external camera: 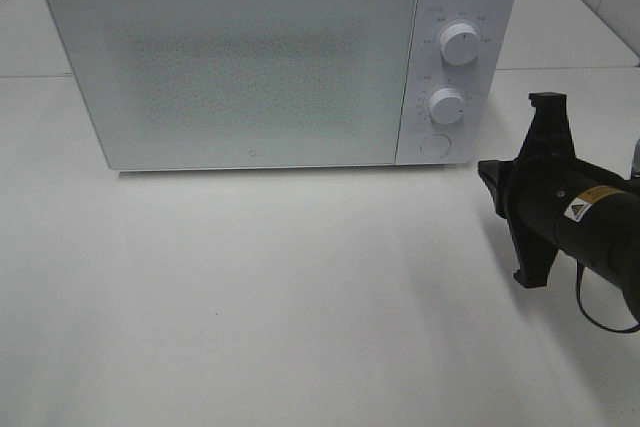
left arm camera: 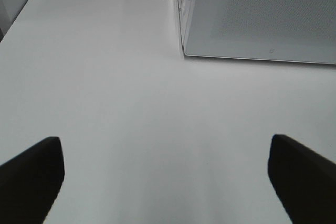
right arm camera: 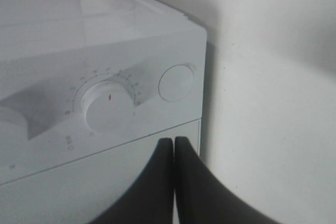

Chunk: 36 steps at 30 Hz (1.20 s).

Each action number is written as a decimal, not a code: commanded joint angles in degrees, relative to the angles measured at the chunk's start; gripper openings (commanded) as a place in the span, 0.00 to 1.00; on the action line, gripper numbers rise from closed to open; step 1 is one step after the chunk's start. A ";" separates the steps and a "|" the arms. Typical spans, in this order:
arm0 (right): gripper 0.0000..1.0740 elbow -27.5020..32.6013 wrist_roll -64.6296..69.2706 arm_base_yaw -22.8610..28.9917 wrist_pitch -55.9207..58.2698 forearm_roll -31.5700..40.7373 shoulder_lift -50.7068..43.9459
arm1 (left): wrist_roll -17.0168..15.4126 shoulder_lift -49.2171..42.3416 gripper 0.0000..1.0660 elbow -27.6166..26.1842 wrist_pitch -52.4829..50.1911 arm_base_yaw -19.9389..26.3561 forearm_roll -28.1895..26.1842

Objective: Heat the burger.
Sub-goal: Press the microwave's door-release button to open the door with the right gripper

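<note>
The burger shows in none of the views. The only container in sight is the microwave (external camera: 240, 67), and its door (external camera: 235, 72) is shut flat against the body. The door's window is a pale, dotted panel that shows nothing behind it, so I cannot tell whether the burger is inside.

The microwave is white and stands on a white table (external camera: 250, 297), toward the far side, with its front facing the camera. To the right of the door is the control strip. It has an upper knob (external camera: 459, 44), a lower knob (external camera: 446, 106) ringed by small tick marks, and a round button (external camera: 434, 146) at the bottom. In the right wrist view the lower knob carries a small red mark on its face, with the round button just beside it.

The right gripper (right arm camera: 174, 142) is pressed shut, its two black fingers (right arm camera: 157, 182) meeting along a thin seam with nothing between them. It points at the microwave front, near the corner that holds the round button. From the high camera its tip sits just beside that lower right corner, with a strip of table visible between them. The black arm (external camera: 590, 222) behind it carries a small warning label.

The left gripper (left arm camera: 164, 145) is spread wide. Its dark fingers (left arm camera: 31, 177) stand at opposite edges of its wrist view and only bare table shows between them. It is well apart from the microwave's left front corner and holds nothing. The high camera does not show it.
</note>
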 commanded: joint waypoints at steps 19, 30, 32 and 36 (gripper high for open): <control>0.01 -13.18 -0.11 0.11 0.17 2.41 12.43 | -0.06 -0.69 0.92 0.23 -0.11 0.11 -0.29; 0.02 -17.36 -0.17 -0.23 0.17 5.44 17.07 | -0.06 -0.69 0.92 0.23 -0.11 0.11 -0.29; 0.02 -18.28 -0.17 -0.23 0.17 5.39 17.76 | -0.06 -0.69 0.92 0.23 -0.11 0.11 -0.29; 0.03 -19.48 -0.34 -0.23 0.17 5.16 19.25 | -0.06 -0.69 0.92 0.23 -0.11 0.11 -0.29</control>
